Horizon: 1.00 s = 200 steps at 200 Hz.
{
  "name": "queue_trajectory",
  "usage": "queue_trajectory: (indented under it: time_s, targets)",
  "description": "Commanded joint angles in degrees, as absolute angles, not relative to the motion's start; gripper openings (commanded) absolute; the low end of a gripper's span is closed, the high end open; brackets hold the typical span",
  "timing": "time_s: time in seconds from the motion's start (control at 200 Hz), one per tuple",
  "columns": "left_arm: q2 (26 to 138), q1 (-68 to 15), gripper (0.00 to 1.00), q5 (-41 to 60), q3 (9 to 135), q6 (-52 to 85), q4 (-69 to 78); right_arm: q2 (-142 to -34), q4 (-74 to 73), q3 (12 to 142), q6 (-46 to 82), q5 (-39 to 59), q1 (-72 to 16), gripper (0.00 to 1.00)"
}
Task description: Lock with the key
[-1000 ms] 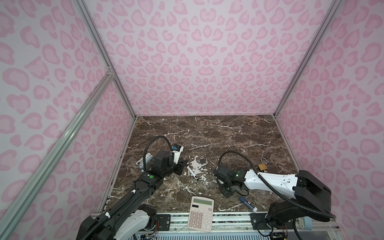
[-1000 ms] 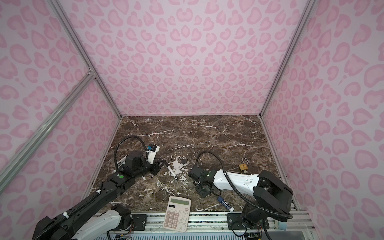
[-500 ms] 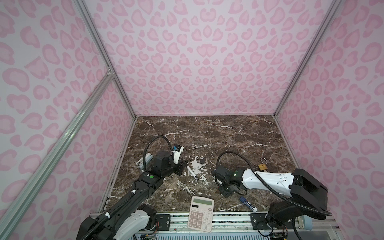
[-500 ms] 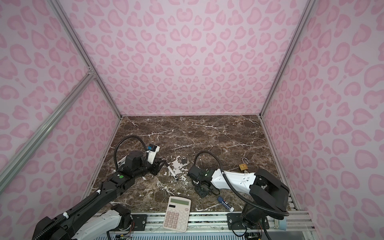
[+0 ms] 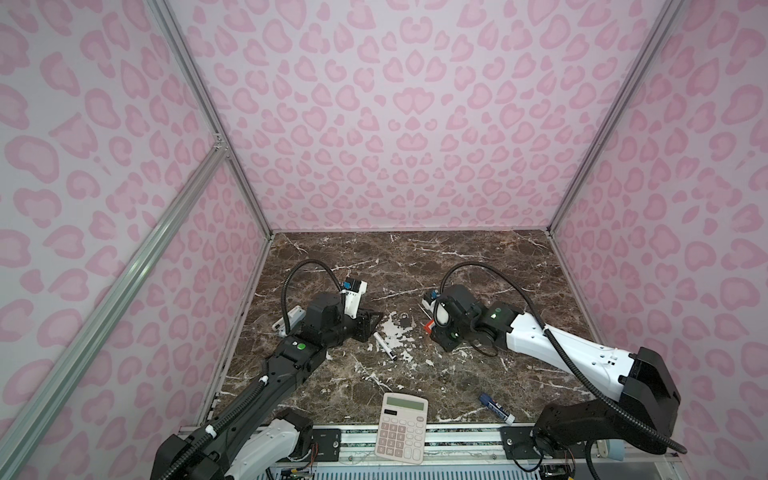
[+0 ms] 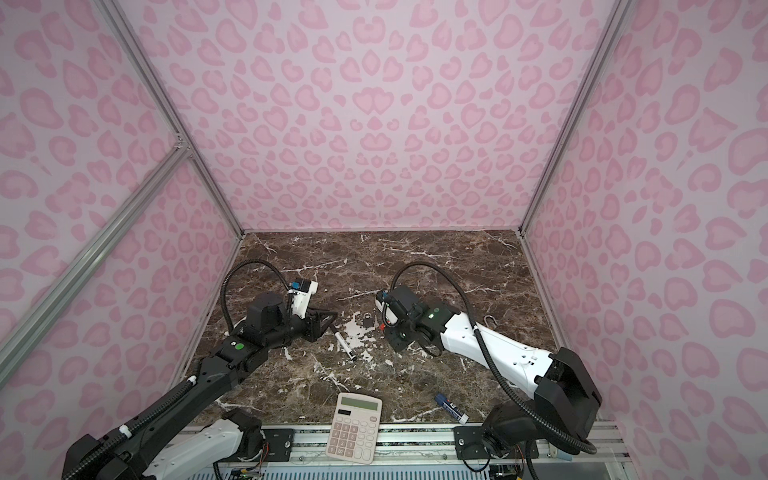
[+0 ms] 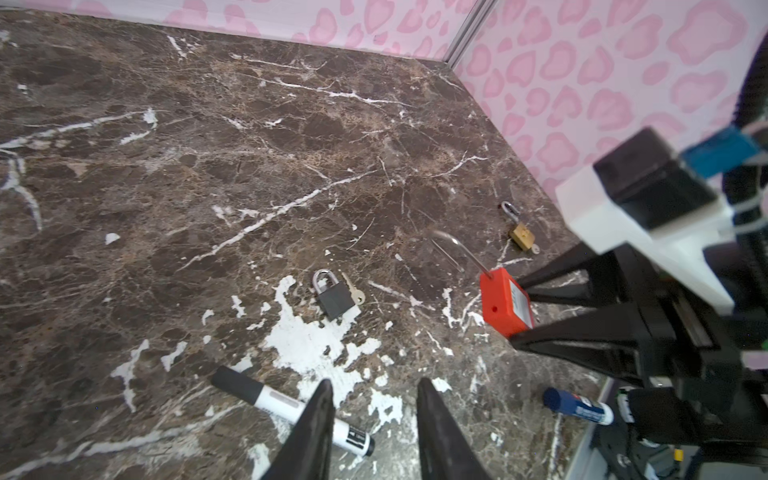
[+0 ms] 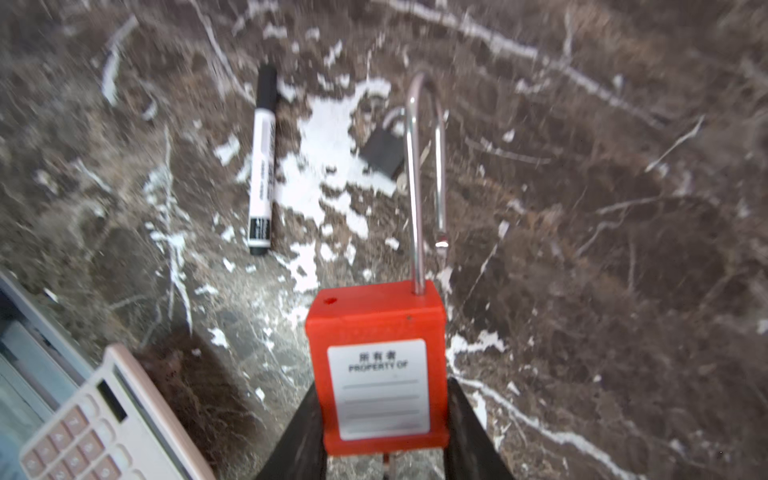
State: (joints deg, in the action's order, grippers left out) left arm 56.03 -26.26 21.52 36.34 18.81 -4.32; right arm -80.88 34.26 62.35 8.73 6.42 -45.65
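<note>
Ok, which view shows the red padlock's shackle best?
Right wrist: the red padlock fills the centre, its shackle clearly open, one leg free. Left wrist shows the shackle blurred, side-on; both top views show only a red speck.

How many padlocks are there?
3: red padlock in the right end effector, dark grey padlock mid-table, brass padlock near the right wall. More may be hidden.

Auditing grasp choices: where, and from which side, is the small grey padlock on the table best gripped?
Likely from straight above, pinching the grey padlock across its body's side edges: it lies flat, shackle thin. A key lies close along one side; mind it.
</note>
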Motion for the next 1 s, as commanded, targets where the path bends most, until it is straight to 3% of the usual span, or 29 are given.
queue_trajectory:
  time_s: [0.0, 0.31, 0.495, 0.995]
  targets:
    - [55.81, -26.49, 0.35, 25.31, 38.43, 23.23, -1.33, -82.84, 30.69, 66.54, 5.91, 9.9, -45.25, 0.29]
    - [57.03, -26.72, 0.35, 29.51, 39.88, 29.92, 2.8, -89.1, 30.8, 76.92, 4.48, 13.34, -46.62, 0.29]
    - [58.67, -26.72, 0.35, 32.32, 39.42, 35.56, 9.53, -90.03, 30.4, 77.82, 4.39, 13.64, -48.11, 0.28]
    - [61.6, -26.94, 0.35, 32.8, 41.69, 36.57, 8.55, -88.05, 26.32, 76.3, 4.66, 13.55, -49.62, 0.27]
